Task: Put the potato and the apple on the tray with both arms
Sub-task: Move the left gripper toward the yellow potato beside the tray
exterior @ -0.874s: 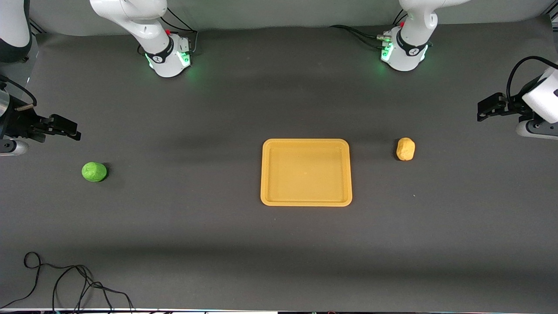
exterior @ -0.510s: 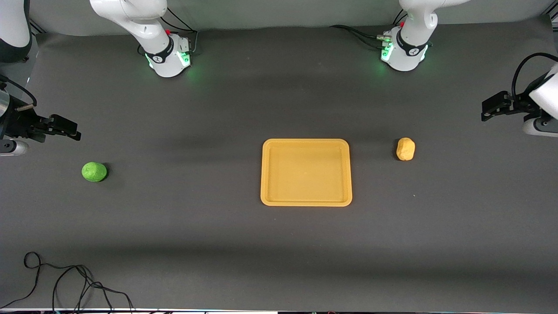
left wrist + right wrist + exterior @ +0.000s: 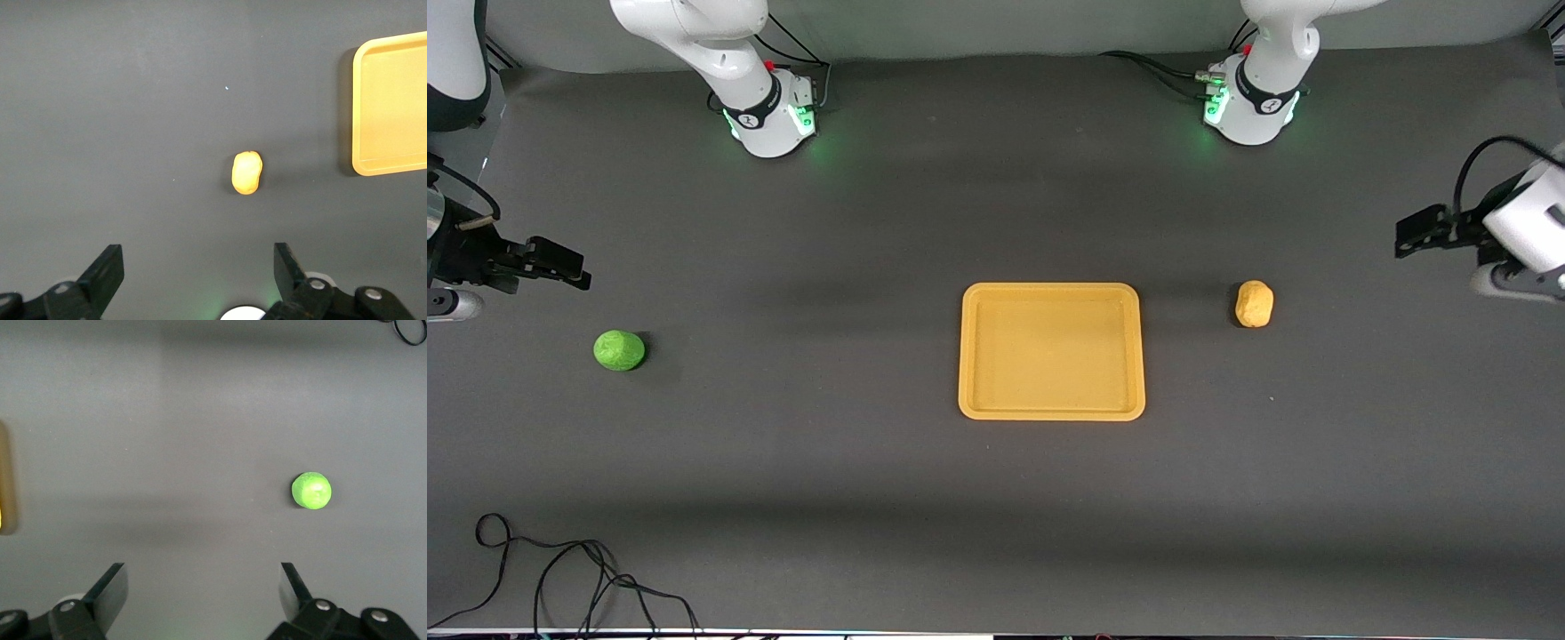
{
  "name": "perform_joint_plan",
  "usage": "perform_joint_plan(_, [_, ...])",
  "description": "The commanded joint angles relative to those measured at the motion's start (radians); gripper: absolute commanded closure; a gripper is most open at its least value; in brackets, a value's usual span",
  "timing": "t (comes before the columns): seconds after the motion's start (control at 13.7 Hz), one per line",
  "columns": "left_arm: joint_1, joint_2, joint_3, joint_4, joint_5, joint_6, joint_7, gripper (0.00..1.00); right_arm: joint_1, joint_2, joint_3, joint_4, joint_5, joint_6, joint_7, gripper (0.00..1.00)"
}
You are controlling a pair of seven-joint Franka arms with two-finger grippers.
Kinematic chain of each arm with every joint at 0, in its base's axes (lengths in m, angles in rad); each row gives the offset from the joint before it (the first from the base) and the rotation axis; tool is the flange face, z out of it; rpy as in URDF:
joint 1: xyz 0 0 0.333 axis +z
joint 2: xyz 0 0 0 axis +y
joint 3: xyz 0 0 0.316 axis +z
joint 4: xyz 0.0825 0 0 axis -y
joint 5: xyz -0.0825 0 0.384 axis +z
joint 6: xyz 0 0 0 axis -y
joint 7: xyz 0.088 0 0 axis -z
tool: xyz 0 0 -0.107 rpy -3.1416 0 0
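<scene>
The yellow-orange tray (image 3: 1051, 411) lies flat at the table's middle, with nothing in it. The yellow-tan potato (image 3: 1254, 303) lies on the table beside the tray, toward the left arm's end; it shows in the left wrist view (image 3: 246, 173), with the tray's edge (image 3: 360, 113). The lime-green apple (image 3: 618, 350) lies toward the right arm's end; it shows in the right wrist view (image 3: 311, 490). My left gripper (image 3: 1416, 230) is open and empty, up in the air past the potato. My right gripper (image 3: 560, 264) is open and empty, up near the apple.
A loose black cable (image 3: 560, 569) lies at the table's near corner, at the right arm's end. The two arm bases (image 3: 769, 116) stand along the table's farthest edge. The table is a dark grey mat.
My left gripper drew away toward its table end, then came back toward the potato. My right gripper barely moved. The potato, apple and tray have not moved.
</scene>
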State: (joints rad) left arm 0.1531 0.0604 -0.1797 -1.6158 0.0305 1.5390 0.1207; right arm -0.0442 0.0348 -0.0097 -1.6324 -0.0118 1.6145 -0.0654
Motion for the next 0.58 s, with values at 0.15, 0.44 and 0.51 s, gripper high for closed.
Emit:
perform_joint_plan(0.15, [-0.024, 0.029, 0.000, -0.103, -0.041, 0.139, -0.001, 0.00, -0.011, -0.013, -0.083, -0.119, 0.010, 0.117, -0.080, 0.00])
perform_joint_plan(0.44, [-0.060, 0.035, 0.000, -0.398, -0.049, 0.323, 0.000, 0.01, -0.013, -0.003, -0.271, -0.156, 0.009, 0.200, -0.318, 0.00])
perform_joint_plan(0.51, [-0.067, 0.050, 0.000, -0.477, -0.049, 0.389, 0.001, 0.02, -0.011, -0.006, -0.317, -0.173, 0.010, 0.217, -0.370, 0.00])
